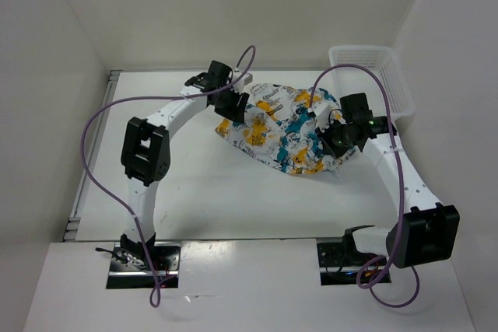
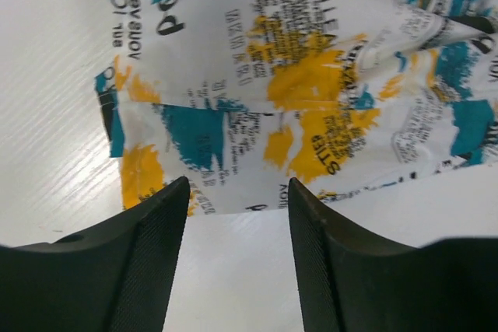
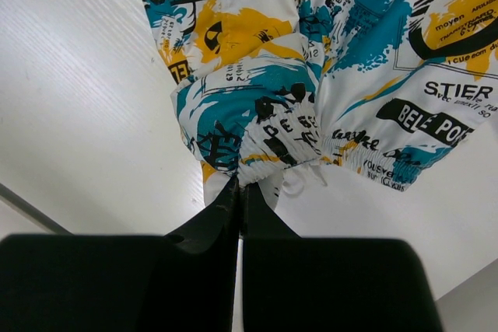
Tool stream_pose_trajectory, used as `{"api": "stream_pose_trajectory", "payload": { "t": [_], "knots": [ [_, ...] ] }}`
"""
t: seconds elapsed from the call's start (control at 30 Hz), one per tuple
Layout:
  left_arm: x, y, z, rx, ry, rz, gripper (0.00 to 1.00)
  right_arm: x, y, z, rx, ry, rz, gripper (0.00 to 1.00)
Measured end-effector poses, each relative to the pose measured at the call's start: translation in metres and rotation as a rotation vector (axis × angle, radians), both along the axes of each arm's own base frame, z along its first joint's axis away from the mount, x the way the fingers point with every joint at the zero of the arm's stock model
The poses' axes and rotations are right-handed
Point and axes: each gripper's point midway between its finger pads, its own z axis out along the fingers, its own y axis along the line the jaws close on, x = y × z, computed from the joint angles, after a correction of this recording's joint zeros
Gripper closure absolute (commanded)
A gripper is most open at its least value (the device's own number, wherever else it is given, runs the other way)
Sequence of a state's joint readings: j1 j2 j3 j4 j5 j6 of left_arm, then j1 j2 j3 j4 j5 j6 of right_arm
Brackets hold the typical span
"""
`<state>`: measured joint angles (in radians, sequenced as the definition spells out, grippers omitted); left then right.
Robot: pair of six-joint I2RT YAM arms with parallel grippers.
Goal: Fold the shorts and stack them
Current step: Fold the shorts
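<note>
Soft white shorts (image 1: 280, 130) printed in teal and yellow lie crumpled beside the white plastic mesh basket (image 1: 373, 68). The right gripper (image 3: 240, 184) pinches their basket-side edge, probably anchoring it. The left gripper (image 2: 237, 192) gapes empty at the far edge.

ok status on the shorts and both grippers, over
Left gripper open, empty, by the shorts. Right gripper shut on the shorts, bunched, not yet folded. Basket at far right corner, not in the way.

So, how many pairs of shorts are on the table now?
1 that I can tell: the shorts lie bunched at the table's far middle, between the open left gripper and the right gripper, shut on their edge. Folds may hide another.
</note>
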<state>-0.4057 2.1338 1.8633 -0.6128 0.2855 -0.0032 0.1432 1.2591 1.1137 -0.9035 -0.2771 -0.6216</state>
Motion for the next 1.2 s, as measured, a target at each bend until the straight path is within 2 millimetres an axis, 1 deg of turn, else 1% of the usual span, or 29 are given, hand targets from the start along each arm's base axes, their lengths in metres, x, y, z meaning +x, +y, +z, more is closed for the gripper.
{"api": "stream_pose_trajectory", "payload": {
  "t": [0.03,0.17,0.23,0.37,0.53,0.67,0.7,0.73,0.77,0.83,0.87,0.9,0.97,1.03,1.1,1.2],
  "knots": [
    [0.003,0.003,-0.003,0.005,0.000,0.010,0.38,0.000,0.000,0.000,0.000,0.000,0.001,1.00],
    [0.018,0.016,-0.021,0.044,-0.001,0.056,0.32,0.000,0.000,0.000,0.000,0.000,0.000,1.00],
    [0.029,0.019,-0.028,0.054,-0.011,0.073,0.32,0.000,0.000,0.000,0.000,-0.002,0.000,1.00],
    [0.051,0.013,-0.039,0.044,-0.035,0.076,0.32,-0.001,0.000,0.003,0.002,-0.014,0.000,1.00],
    [0.056,0.003,-0.051,0.017,-0.016,0.053,0.32,-0.003,-0.001,0.005,0.002,-0.027,-0.001,1.00],
    [0.065,0.001,-0.060,0.016,-0.017,0.054,0.53,-0.005,-0.001,0.004,0.000,-0.023,-0.001,1.00],
    [0.065,0.001,-0.062,0.017,-0.012,0.057,0.66,-0.005,-0.001,0.003,0.000,-0.021,-0.001,1.00],
    [0.065,0.003,-0.064,0.019,-0.008,0.057,0.71,-0.006,-0.001,0.002,0.000,-0.019,-0.001,1.00],
    [0.065,0.004,-0.064,0.021,-0.008,0.056,0.75,-0.006,-0.001,0.002,-0.001,-0.019,-0.001,1.00],
    [0.066,0.005,-0.064,0.021,-0.006,0.062,0.75,-0.005,-0.001,0.002,0.000,-0.020,-0.001,1.00],
    [0.066,0.005,-0.064,0.021,-0.009,0.063,0.69,-0.006,-0.001,0.002,0.000,-0.019,-0.001,1.00],
    [0.068,0.007,-0.064,0.026,-0.013,0.067,0.56,-0.005,-0.001,0.002,0.000,-0.020,-0.001,1.00],
    [0.070,0.013,-0.065,0.043,-0.018,0.082,0.40,-0.005,-0.001,0.002,0.000,-0.020,-0.001,1.00],
    [0.073,0.018,-0.067,0.061,-0.027,0.100,0.37,-0.005,-0.001,0.002,0.000,-0.021,-0.001,1.00],
    [0.075,0.022,-0.070,0.078,-0.035,0.118,0.35,-0.005,-0.001,0.002,0.000,-0.021,-0.001,1.00],
    [0.073,0.026,-0.076,0.094,-0.027,0.127,0.37,-0.005,-0.001,0.002,-0.001,-0.021,0.000,1.00]
  ]
}}
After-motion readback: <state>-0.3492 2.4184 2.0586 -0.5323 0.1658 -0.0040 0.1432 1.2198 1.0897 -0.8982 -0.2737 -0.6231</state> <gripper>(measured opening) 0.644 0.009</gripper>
